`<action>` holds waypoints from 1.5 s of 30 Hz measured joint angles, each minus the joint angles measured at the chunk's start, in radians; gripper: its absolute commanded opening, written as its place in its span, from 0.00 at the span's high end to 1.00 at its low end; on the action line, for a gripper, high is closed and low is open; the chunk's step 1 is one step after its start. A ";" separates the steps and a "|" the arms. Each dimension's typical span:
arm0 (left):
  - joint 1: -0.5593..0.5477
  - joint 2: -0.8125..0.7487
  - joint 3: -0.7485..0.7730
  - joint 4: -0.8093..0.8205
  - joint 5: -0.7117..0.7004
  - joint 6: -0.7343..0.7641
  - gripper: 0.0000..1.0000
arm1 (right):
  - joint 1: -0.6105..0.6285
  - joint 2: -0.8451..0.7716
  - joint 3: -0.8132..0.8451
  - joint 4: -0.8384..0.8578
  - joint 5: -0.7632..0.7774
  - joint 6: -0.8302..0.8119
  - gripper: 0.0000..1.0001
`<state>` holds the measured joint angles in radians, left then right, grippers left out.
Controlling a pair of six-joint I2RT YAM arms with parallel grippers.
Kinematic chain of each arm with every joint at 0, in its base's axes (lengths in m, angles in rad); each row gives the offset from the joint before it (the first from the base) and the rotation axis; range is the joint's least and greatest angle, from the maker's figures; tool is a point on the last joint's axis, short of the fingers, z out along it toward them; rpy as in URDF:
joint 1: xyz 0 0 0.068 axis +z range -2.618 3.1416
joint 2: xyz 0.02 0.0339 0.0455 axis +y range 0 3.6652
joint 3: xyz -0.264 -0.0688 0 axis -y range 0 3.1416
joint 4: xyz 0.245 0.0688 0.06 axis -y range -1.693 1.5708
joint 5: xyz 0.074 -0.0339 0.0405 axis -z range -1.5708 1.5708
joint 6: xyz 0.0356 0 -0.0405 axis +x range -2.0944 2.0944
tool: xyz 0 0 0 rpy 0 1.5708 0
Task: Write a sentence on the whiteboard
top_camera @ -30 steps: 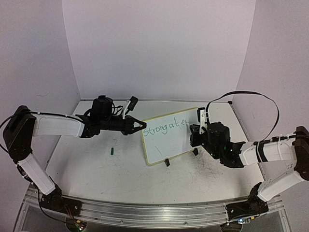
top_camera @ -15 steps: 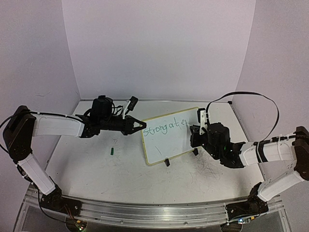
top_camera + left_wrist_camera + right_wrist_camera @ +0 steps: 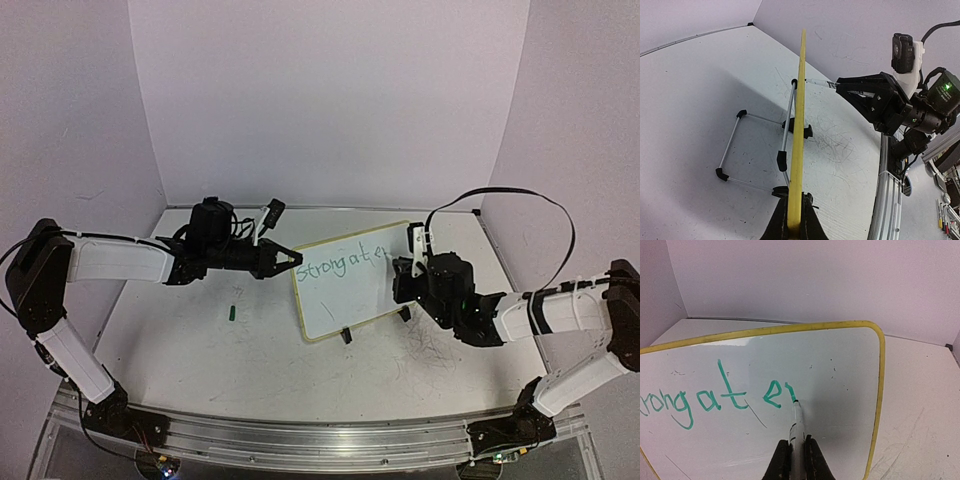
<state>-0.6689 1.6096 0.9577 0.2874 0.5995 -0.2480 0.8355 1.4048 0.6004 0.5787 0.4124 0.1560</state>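
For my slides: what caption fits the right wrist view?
Right hand holds a marker against the yellow-framed whiteboard, partway through a green handwritten sentence.

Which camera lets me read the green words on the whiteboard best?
The right wrist camera: the green words are big and clear, seen from the front. The top camera shows them tiny. The left wrist camera sees the whiteboard edge-on, so no writing shows.

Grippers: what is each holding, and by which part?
Left gripper is shut on the whiteboard, at its yellow frame edge. Right gripper is shut on a marker, by its barrel, tip on the whiteboard.
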 measured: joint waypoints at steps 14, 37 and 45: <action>-0.001 -0.001 0.000 0.000 0.000 0.005 1.00 | -0.011 0.000 0.018 0.012 0.033 -0.014 1.00; -0.007 -0.010 0.000 -0.002 -0.001 0.039 1.00 | -0.026 -0.057 -0.032 0.001 -0.022 -0.004 1.00; -0.007 -0.010 0.000 -0.007 -0.002 0.033 1.00 | -0.031 -0.043 -0.032 0.014 -0.015 -0.001 1.00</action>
<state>-0.6762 1.5997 0.9577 0.2808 0.5980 -0.2154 0.8043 1.3620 0.5686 0.5929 0.3972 0.1550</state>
